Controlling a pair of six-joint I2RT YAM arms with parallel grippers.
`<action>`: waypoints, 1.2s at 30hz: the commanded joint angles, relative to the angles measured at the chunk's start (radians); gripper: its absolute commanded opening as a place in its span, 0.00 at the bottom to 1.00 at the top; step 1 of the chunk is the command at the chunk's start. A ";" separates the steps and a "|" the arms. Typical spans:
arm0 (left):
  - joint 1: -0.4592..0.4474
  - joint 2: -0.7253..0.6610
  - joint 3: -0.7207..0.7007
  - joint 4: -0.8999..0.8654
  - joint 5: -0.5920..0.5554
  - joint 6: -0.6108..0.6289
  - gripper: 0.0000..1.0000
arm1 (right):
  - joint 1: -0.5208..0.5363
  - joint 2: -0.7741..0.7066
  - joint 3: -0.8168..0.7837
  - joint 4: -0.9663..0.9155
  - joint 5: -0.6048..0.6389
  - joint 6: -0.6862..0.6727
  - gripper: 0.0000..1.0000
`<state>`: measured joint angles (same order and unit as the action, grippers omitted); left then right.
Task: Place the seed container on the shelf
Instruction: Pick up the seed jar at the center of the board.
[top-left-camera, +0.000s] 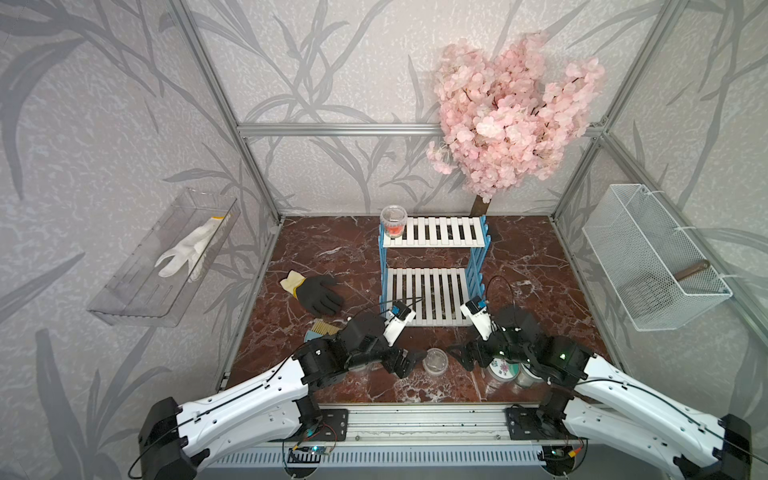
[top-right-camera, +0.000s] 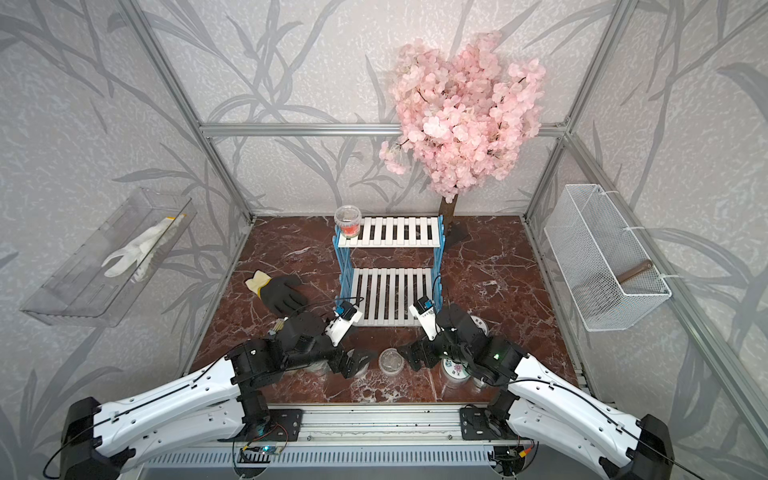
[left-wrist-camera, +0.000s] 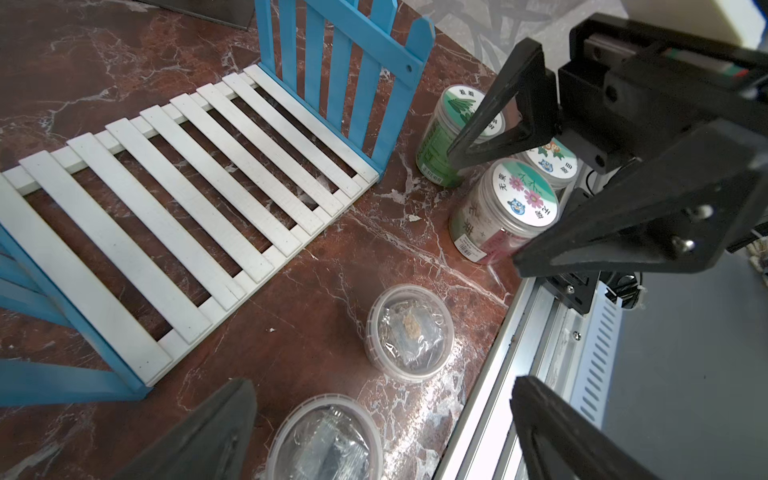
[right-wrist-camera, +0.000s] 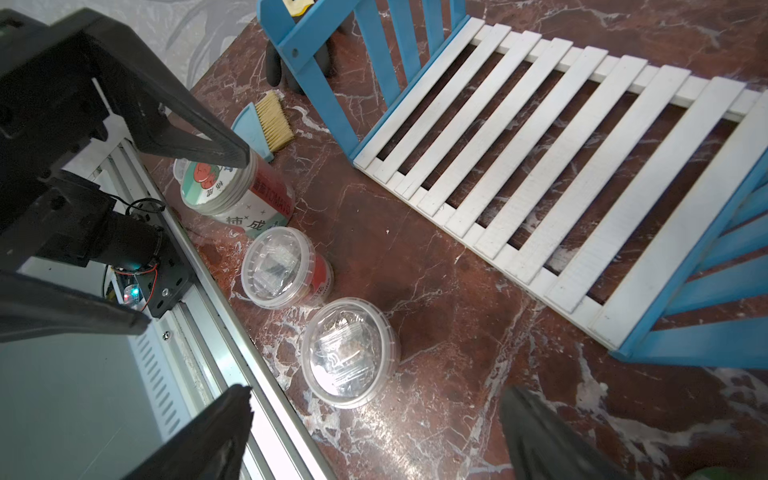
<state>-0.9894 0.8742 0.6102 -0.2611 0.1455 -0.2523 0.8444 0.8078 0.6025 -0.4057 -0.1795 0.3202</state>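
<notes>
A clear lidded seed container (top-left-camera: 435, 360) (top-right-camera: 391, 360) stands on the marble floor near the front edge, between my two grippers. My left gripper (top-left-camera: 409, 363) (left-wrist-camera: 382, 436) is open just left of it, holding nothing. The right gripper (top-left-camera: 459, 357) (right-wrist-camera: 374, 436) is open just right of it, also holding nothing. The wrist views show the container (left-wrist-camera: 409, 332) (right-wrist-camera: 349, 353) apart from both sets of fingers. The shelf (top-left-camera: 432, 266) (top-right-camera: 390, 266), blue-framed with white slats, stands behind. A clear tub with red contents (top-left-camera: 393, 222) sits on its top tier at the left end.
A second clear tub (left-wrist-camera: 326, 440) (right-wrist-camera: 282, 268) and a tomato jar (right-wrist-camera: 224, 187) stand under the left arm. Printed-lid jars (left-wrist-camera: 511, 208) stand under the right arm. A black glove (top-left-camera: 318, 293) and brush (top-left-camera: 322, 328) lie left of the shelf. The pink tree (top-left-camera: 511, 116) stands behind.
</notes>
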 joint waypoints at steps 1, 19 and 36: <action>-0.020 0.013 -0.001 -0.030 -0.053 0.048 0.98 | 0.010 0.009 -0.017 0.044 -0.044 -0.021 0.92; -0.031 0.050 -0.019 -0.032 -0.064 0.358 0.99 | 0.141 0.112 -0.219 0.445 -0.003 -0.416 0.80; -0.029 0.011 -0.141 0.099 0.039 0.443 1.00 | 0.140 0.184 -0.282 0.584 0.011 -0.417 0.83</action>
<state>-1.0176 0.8978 0.4808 -0.2054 0.1783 0.2047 0.9802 0.9836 0.3206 0.1192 -0.1848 -0.1120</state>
